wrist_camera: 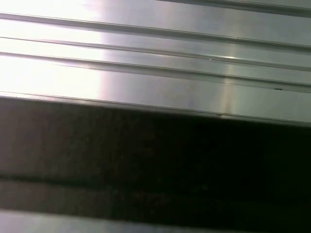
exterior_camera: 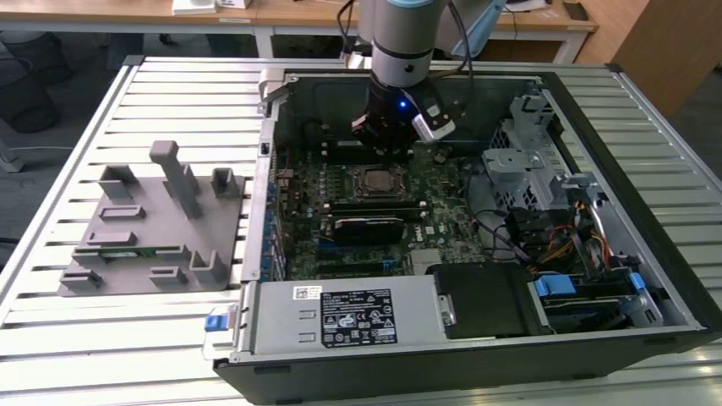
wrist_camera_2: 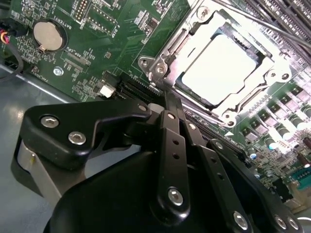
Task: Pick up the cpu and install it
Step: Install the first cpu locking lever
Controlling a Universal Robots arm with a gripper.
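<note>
Positioned over the open computer case, my tool hangs from the arm at the upper centre of the exterior view, just above the motherboard and toward the rear wall of the case. Its black linkage sits in the lower half of the second wrist view, where the fingers run together to a narrow tip; I see nothing gripped between them, and the jaws stand closed or nearly so. The tip lies just beside the near edge of the socket frame, and I cannot tell whether it touches. The cpu sits flat inside that frame in the upper right of the second wrist view, silvery-white top facing up, with the metal frame around all four sides. In the exterior view the cpu lies at the centre of the board, directly below my tool. A round coin cell sits on the board at the upper left of the second wrist view. The case rests on a slatted metal counter, and a grey fixture block stands on the counter at the exterior view's left, well apart from the case. Bright metal slats above a dark band appear in the first wrist view.
</note>
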